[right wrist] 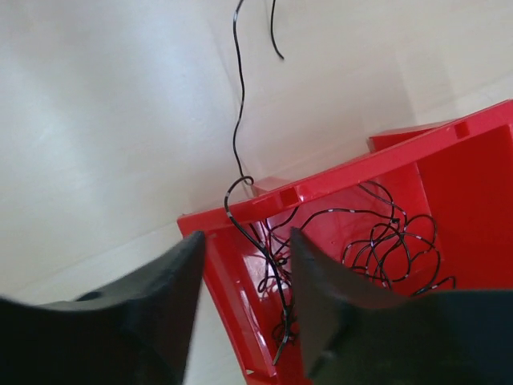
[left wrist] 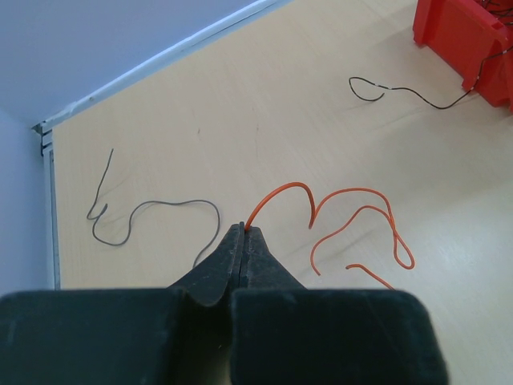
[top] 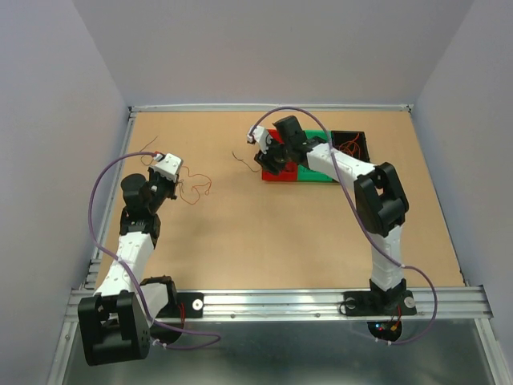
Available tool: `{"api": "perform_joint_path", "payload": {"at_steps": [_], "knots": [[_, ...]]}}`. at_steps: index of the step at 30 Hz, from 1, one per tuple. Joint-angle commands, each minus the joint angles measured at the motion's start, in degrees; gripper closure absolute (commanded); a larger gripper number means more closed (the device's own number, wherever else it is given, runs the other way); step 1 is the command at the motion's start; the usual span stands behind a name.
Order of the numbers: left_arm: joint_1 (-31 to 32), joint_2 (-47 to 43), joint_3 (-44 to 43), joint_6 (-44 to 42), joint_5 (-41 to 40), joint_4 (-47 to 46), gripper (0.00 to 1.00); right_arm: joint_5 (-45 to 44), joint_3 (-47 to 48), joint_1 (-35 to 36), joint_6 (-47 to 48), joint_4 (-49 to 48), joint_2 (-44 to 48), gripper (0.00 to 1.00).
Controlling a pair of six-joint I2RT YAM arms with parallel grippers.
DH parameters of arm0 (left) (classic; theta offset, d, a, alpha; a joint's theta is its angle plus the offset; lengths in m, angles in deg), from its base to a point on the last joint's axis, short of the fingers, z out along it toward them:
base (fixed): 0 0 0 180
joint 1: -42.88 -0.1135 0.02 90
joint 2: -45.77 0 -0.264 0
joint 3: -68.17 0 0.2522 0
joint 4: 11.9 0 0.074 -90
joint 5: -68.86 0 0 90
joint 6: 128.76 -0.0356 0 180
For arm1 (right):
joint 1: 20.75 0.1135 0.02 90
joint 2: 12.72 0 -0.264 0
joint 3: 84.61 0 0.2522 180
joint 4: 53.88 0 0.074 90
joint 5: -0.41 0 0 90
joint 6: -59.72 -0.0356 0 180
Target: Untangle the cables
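My left gripper (left wrist: pixel 244 230) is shut on the end of a red-orange cable (left wrist: pixel 353 215), which curls in loops over the wooden table to its right. A thin dark grey cable (left wrist: pixel 160 205) lies loose to its left. My right gripper (right wrist: pixel 247 237) stands open above the corner of a red bin (right wrist: pixel 337 180). A black cable (right wrist: pixel 239 120) drapes over the bin's rim onto the table and runs down between the fingers without being pinched. More black cables (right wrist: pixel 393 241) lie tangled inside the bin. From above, the left gripper (top: pixel 166 167) is at the table's left and the right gripper (top: pixel 268 149) over the red bin (top: pixel 280 173).
A green bin (top: pixel 317 173) and a black bin (top: pixel 349 144) holding reddish wires stand beside the red one at the back right. Grey walls close the table on three sides. The arms' lilac cables (top: pixel 100 192) loop above the table.
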Motion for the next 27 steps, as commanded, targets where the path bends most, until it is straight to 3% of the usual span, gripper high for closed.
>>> {"api": "perform_joint_path", "payload": {"at_steps": [1, 4, 7, 18, 23, 27], "knots": [[-0.35, 0.04, -1.76, -0.84, 1.03, -1.79, 1.0, -3.4, 1.58, 0.9, 1.81, -0.35, -0.72, 0.55], [-0.35, 0.3, -1.85, -0.84, 1.03, -1.87, 1.0, -3.58, 0.97, 0.91, 2.16, 0.0, -0.02, 0.72], [-0.35, 0.74, -2.02, -0.93, 1.21, -1.87, 1.0, -2.53, 0.35, 0.91, 1.73, 0.09, 1.03, 1.0], [-0.35, 0.66, -1.93, -1.19, 1.21, -1.87, 1.0, 2.05, -3.25, 0.56, -1.87, -2.62, 14.99, 0.99], [-0.35, 0.48, -1.93, -1.1, 1.21, -1.79, 1.0, -2.78, -3.95, -1.02, -5.48, -4.65, 16.33, 0.99], [-0.35, 0.3, -1.93, -1.02, 1.21, -1.7, 1.0, -1.65, -5.27, -4.8, -8.99, -5.79, 16.16, 0.99]]}}
